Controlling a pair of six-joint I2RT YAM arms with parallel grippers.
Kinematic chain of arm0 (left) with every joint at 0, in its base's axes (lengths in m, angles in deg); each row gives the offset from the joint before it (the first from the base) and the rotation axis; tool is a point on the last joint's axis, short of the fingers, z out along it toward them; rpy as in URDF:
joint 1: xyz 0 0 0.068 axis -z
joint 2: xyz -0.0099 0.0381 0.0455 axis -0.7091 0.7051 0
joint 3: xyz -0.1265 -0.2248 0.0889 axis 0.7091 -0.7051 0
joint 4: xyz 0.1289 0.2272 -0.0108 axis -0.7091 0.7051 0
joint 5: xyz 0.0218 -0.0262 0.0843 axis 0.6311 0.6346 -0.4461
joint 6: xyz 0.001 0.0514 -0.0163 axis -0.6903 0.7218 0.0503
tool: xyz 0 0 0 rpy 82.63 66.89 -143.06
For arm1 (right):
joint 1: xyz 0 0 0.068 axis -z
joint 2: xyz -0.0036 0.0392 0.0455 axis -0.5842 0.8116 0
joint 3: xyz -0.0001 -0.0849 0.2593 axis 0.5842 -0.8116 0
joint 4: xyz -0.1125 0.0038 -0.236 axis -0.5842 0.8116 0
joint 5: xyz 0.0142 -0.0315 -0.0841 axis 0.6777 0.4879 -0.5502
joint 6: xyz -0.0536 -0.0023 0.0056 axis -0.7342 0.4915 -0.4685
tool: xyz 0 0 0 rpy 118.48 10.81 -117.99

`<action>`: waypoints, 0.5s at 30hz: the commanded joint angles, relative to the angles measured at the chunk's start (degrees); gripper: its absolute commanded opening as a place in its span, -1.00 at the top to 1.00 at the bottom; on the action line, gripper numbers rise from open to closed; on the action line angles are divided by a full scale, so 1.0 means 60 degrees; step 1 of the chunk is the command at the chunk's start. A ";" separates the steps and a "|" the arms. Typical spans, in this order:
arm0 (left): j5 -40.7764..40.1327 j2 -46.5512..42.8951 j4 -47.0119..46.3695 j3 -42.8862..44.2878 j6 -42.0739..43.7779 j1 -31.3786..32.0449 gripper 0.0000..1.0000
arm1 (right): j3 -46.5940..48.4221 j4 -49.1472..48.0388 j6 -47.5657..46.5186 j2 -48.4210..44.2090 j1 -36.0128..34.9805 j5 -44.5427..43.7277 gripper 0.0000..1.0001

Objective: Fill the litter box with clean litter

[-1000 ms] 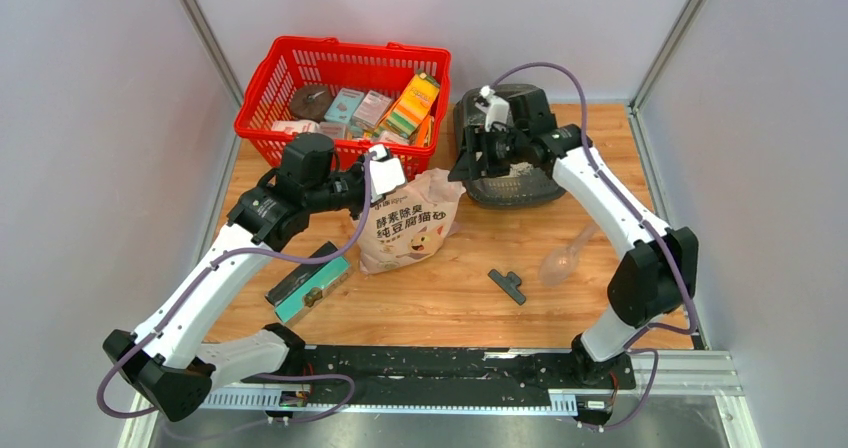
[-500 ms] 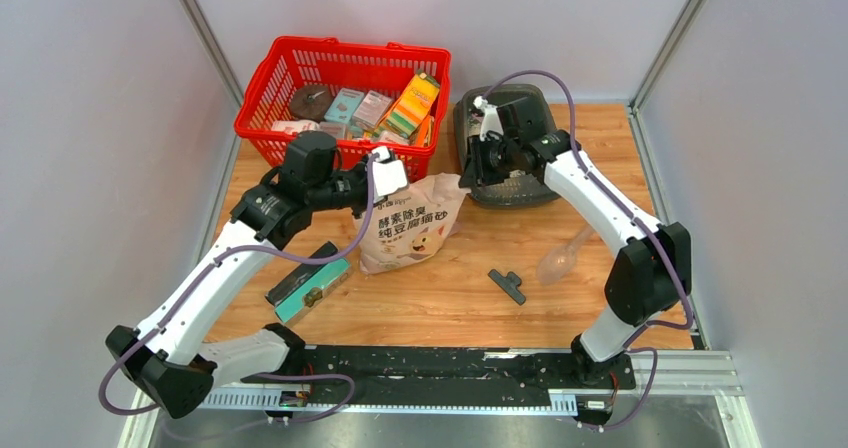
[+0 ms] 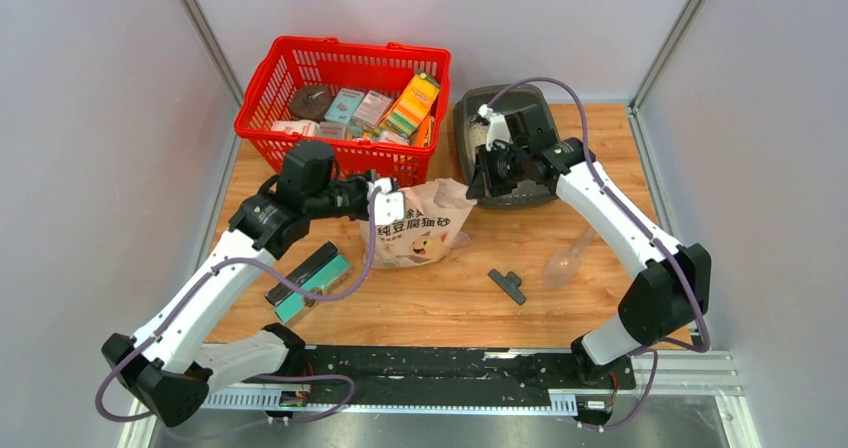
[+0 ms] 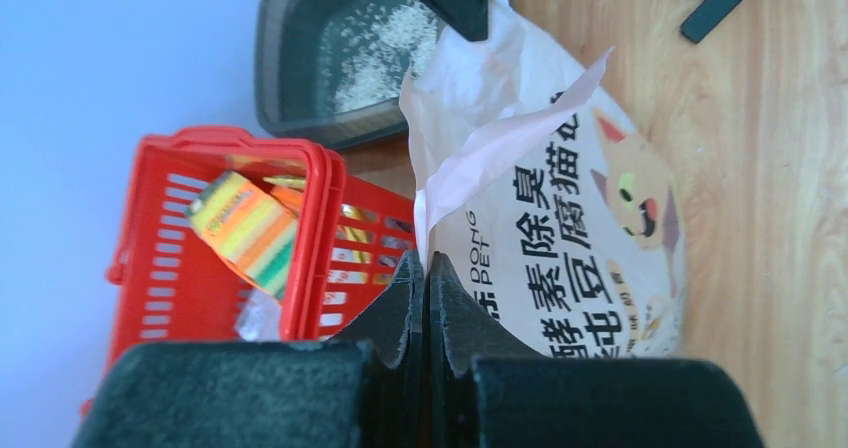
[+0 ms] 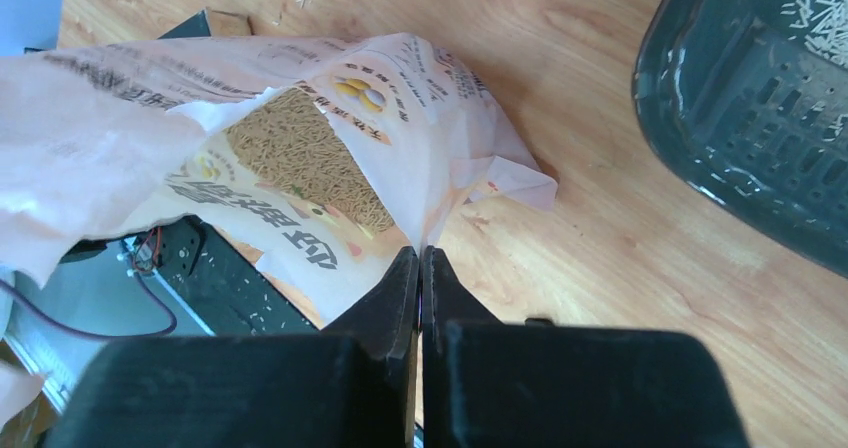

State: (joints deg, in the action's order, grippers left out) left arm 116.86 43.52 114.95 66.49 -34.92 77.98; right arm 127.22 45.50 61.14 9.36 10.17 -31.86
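The dark grey litter box (image 3: 530,108) sits at the back right, with a thin scatter of pale litter (image 4: 385,43) on its floor. The pinkish-beige litter bag (image 3: 425,233) with the cartoon cat stands slumped on the wood between the arms. My left gripper (image 3: 398,208) is shut on the bag's left top edge (image 4: 425,238). My right gripper (image 3: 475,183) is shut on the bag's right top corner (image 5: 425,233), just in front of the litter box (image 5: 760,118). The bag's mouth sags open between them. I can see the granules inside it.
A red mesh basket (image 3: 340,68) full of boxes stands at the back left, close behind the bag. A teal-and-black box (image 3: 308,281) lies front left. A black T-shaped piece (image 3: 508,285) and a clear plastic scoop (image 3: 565,258) lie front right.
My right gripper came off the litter box toward the bag and shut on its right top corner. My left gripper, still shut on the bag, turned a little.
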 commanded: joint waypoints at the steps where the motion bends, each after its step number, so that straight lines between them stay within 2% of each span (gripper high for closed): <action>1: -0.0267 -0.0996 -0.1722 -0.0860 0.1689 0.0009 1.00 | 0.0115 0.0209 -0.0322 -0.0820 0.0074 0.0333 1.00; 5: -0.0371 -0.0851 -0.2208 -0.0995 0.1236 0.0009 1.00 | -0.0120 0.0020 -0.0424 -0.0792 0.0074 0.0407 0.96; 6: -0.0197 -0.0807 -0.2223 -0.0980 0.1016 0.0009 1.00 | -0.0163 -0.0039 -0.0483 -0.0748 0.0205 0.0611 0.79; 7: -0.0094 -0.0734 -0.2223 -0.0966 0.0536 0.0009 1.00 | -0.0164 -0.0185 -0.0527 -0.0733 0.0366 0.0874 0.32; 8: 0.0024 -0.0719 -0.2281 -0.0951 0.0299 0.0009 1.00 | -0.0178 -0.0273 -0.0571 -0.0791 0.0541 0.1485 0.11; 10: 0.0244 -0.0689 -0.2282 -0.0922 -0.0213 -0.0006 1.00 | -0.0295 -0.0449 -0.0994 -0.0952 0.1229 0.2249 -0.15; 11: 0.0288 -0.0689 -0.2253 -0.0907 -0.0332 0.0009 1.00 | -0.0339 -0.0479 -0.1344 -0.1112 0.1493 0.3341 -0.20; 13: 0.0288 -0.0704 -0.2194 -0.0863 -0.0596 -0.0006 1.00 | -0.0602 -0.0609 -0.2544 -0.1405 0.2196 0.4459 -0.32; 15: 0.0187 -0.0704 -0.2106 -0.0819 -0.0714 0.0009 1.00 | -0.1377 -0.0757 -0.3569 -0.2122 0.2359 0.5342 -0.40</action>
State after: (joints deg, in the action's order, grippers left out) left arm 115.79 40.05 106.07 59.82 -35.23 78.07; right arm 123.72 44.50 52.66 4.27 21.14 -14.99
